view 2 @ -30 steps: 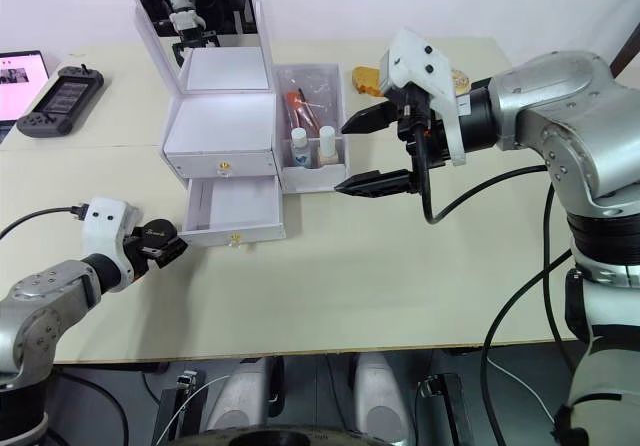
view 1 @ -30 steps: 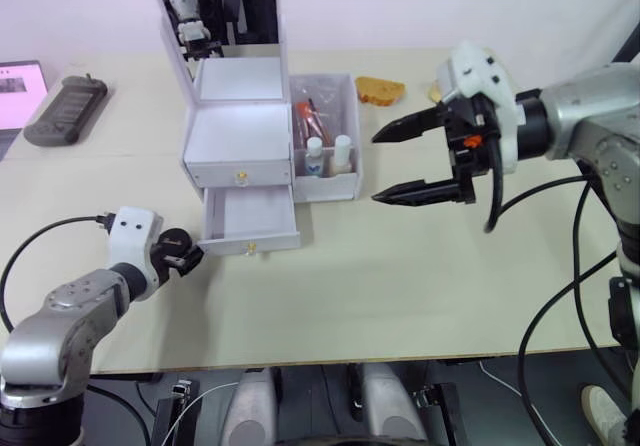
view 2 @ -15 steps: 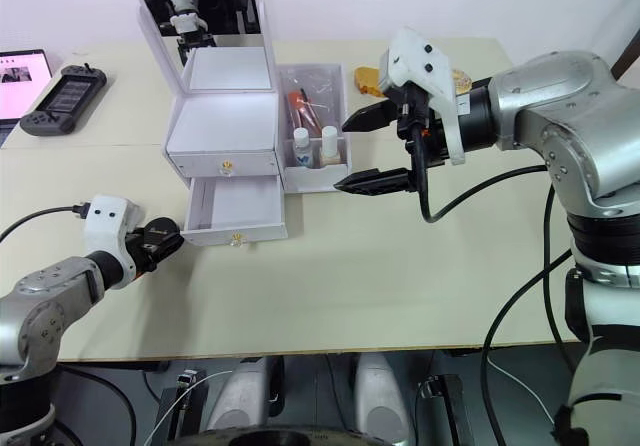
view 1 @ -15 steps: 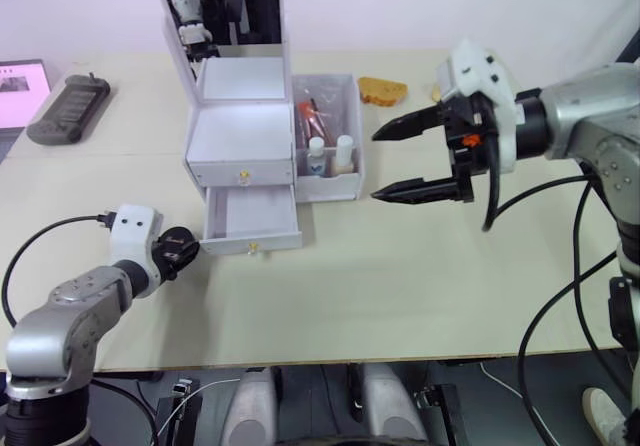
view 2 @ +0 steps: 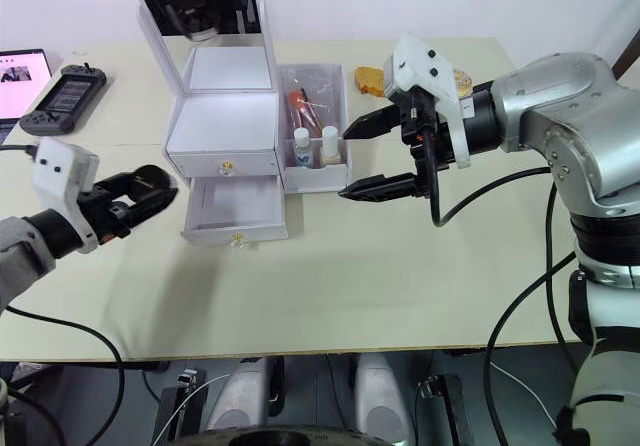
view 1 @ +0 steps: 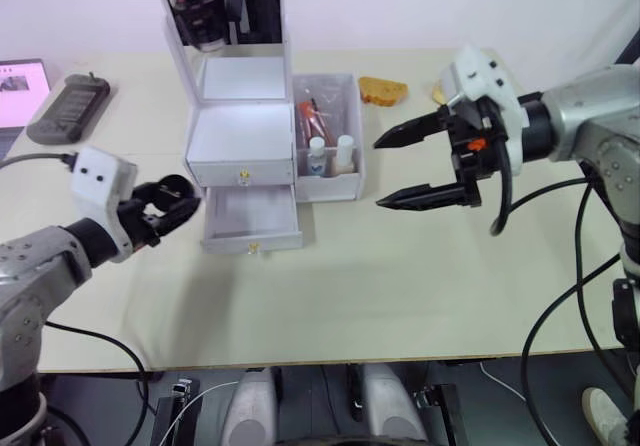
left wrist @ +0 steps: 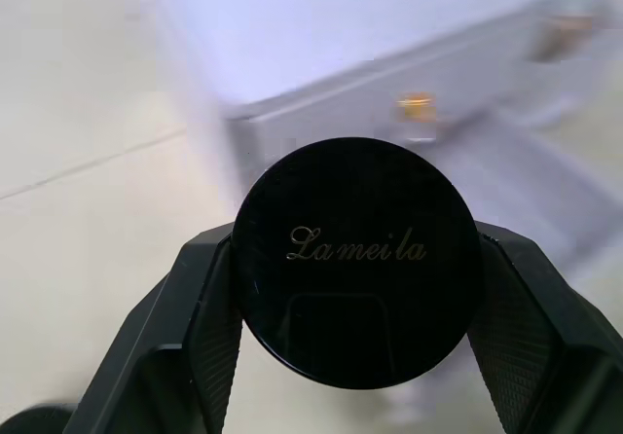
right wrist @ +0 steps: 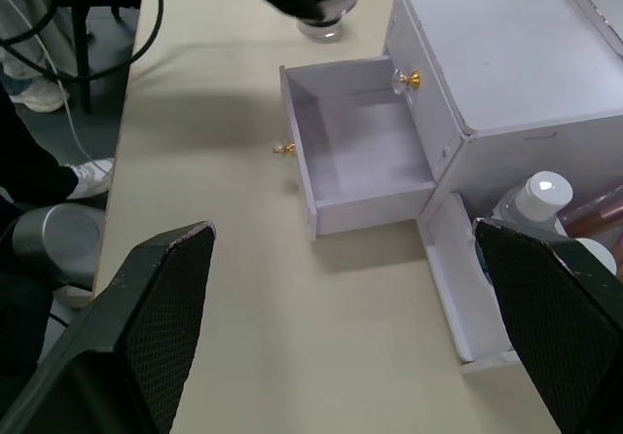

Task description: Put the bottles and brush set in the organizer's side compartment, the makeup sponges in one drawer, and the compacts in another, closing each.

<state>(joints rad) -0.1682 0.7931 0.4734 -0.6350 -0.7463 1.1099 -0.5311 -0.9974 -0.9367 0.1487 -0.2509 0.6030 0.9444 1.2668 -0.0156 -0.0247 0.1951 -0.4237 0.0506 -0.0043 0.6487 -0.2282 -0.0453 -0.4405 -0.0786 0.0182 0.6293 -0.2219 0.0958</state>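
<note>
White plastic organizer (view 1: 240,131) on the beige worktop (view 1: 400,266), mirror lid (view 1: 215,11) raised upright at the back. Smooth, boxy, matte walls; upper drawer shut, lower drawer (view 1: 250,221) pulled out and bare inside, each with a small gold knob. White side compartment (view 1: 345,171) joined to the organizer's right flank, holding two small white-capped bottles (view 1: 328,154) at its near end and a clear sleeve of brushes (view 1: 312,118) with pink-orange handles lying behind them.

Round black compact (left wrist: 358,259), glossy, lettered "Lameila" in gold script, clamped edge-on between the black fingers of the left gripper (view 1: 165,201). Held above the worktop just left of the open lower drawer, near its front.

Right gripper (view 1: 420,163) raised over the worktop to the right of the side compartment, its tapered, textured black fingers spread wide apart, holding and touching nothing, tips pointing toward the organizer.

Yellowish spongy round (view 1: 382,90) lying on the worktop behind the right gripper. Dark handheld console (view 1: 65,108) near the worktop's far left edge.
</note>
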